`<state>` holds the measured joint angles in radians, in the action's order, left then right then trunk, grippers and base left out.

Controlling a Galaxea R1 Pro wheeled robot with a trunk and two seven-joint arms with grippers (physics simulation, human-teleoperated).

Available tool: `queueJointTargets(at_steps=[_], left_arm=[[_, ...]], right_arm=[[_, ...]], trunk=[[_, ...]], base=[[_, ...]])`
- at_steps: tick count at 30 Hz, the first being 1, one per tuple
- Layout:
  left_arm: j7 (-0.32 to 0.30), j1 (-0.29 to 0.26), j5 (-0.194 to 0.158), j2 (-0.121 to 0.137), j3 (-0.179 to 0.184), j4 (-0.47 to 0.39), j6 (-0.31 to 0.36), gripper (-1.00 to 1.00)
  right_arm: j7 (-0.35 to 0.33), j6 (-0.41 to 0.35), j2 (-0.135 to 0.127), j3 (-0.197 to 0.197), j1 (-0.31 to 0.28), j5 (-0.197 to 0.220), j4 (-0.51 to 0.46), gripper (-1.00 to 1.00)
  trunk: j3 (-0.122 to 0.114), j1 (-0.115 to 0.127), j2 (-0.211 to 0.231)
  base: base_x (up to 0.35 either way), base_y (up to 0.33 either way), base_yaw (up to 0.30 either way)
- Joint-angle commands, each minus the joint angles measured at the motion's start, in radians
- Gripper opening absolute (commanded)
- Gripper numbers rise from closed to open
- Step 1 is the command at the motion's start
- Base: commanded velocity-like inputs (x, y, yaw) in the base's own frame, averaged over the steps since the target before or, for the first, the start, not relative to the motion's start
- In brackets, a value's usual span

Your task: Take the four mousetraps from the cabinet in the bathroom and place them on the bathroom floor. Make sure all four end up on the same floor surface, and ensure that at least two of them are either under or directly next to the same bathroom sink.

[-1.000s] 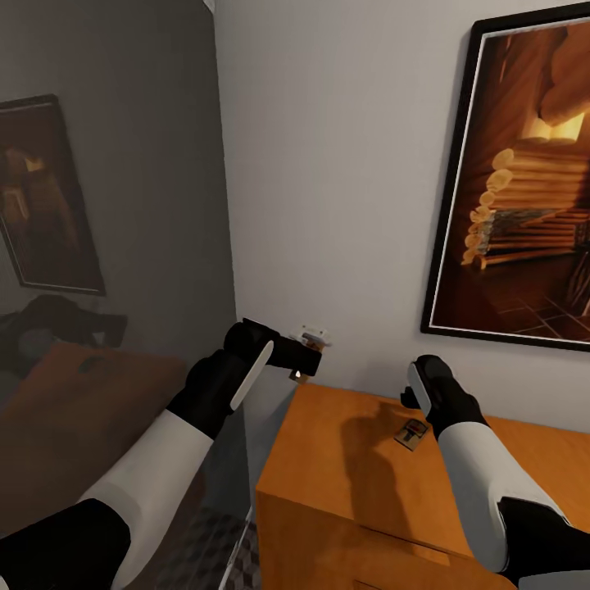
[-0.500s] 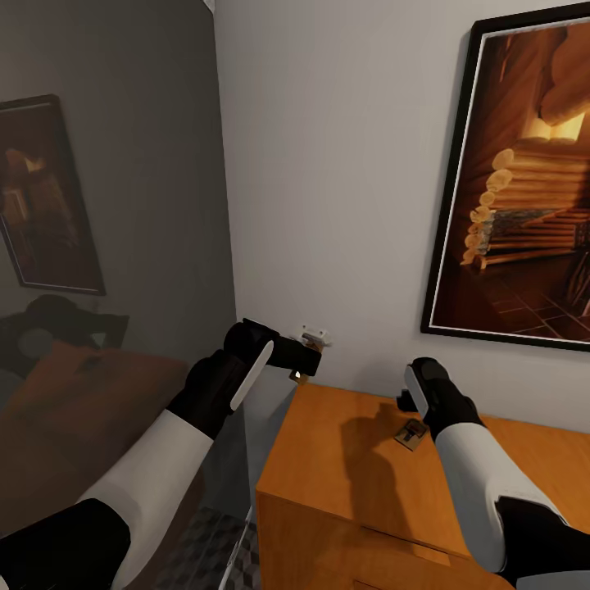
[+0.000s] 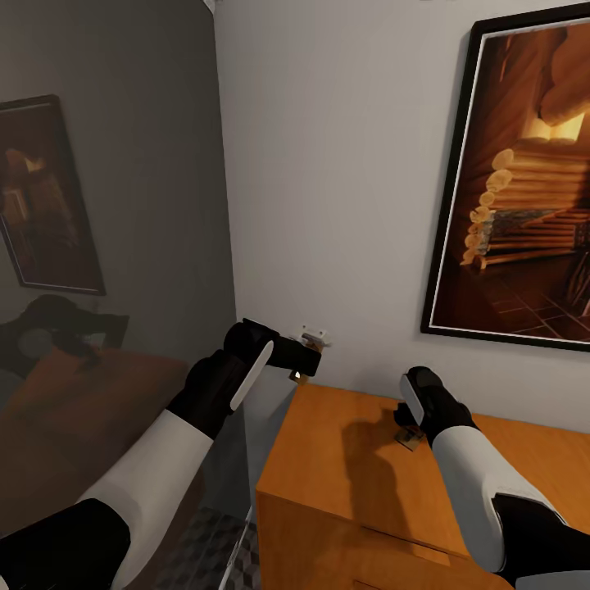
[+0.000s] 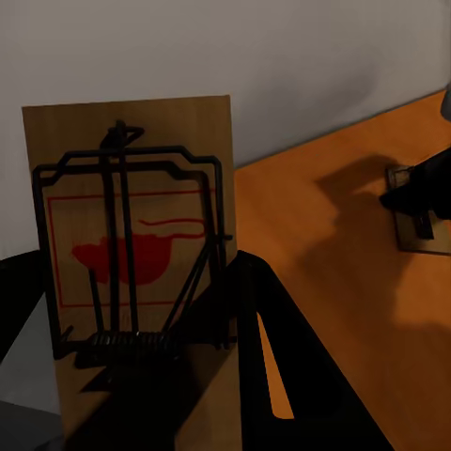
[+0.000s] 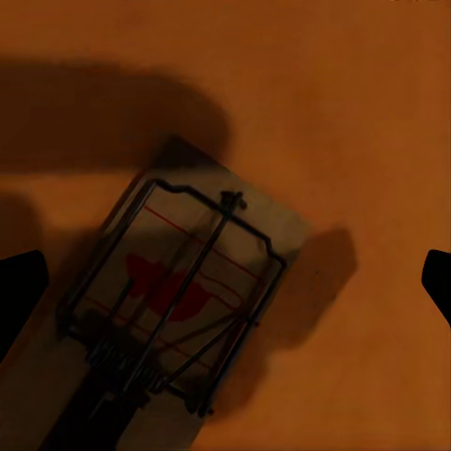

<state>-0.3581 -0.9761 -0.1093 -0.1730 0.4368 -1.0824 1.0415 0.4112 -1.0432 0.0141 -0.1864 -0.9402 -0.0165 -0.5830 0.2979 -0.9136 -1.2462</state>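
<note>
A home interior: a framed painting hangs at 2 o'clock above an orange-brown wooden cabinet, with patterned floor tiles at 7 o'clock.

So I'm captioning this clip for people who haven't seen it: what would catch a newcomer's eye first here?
Probably the big framed picture of a log cabin on the white wall, above the orange-brown cabinet. Next, the left tool, held up beside the cabinet's corner, shut on a mousetrap with a red mouse print. A second mousetrap lies flat on the cabinet top, and the right tool hangs open just over it.
</note>
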Motion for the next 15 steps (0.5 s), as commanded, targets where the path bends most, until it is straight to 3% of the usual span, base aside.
queueJointTargets(at_steps=[1, 15], left_arm=[[0.004, -0.001, -0.007, 0.001, 0.0, -0.001, 0.006, -1.0], [0.004, -0.001, -0.007, 0.001, 0.0, -0.001, 0.006, -1.0]], right_arm=[[0.002, -0.004, 0.001, -0.007, 0.0, 0.004, 0.006, 1.0], [-0.003, -0.004, 0.0, -0.008, 0.0, 0.004, 0.006, 1.0]], trunk=[[0.002, 0.0, -0.001], [0.002, 0.0, -0.001]], base=[[0.0, 0.0, 0.0], [0.0, 0.0, 0.0]])
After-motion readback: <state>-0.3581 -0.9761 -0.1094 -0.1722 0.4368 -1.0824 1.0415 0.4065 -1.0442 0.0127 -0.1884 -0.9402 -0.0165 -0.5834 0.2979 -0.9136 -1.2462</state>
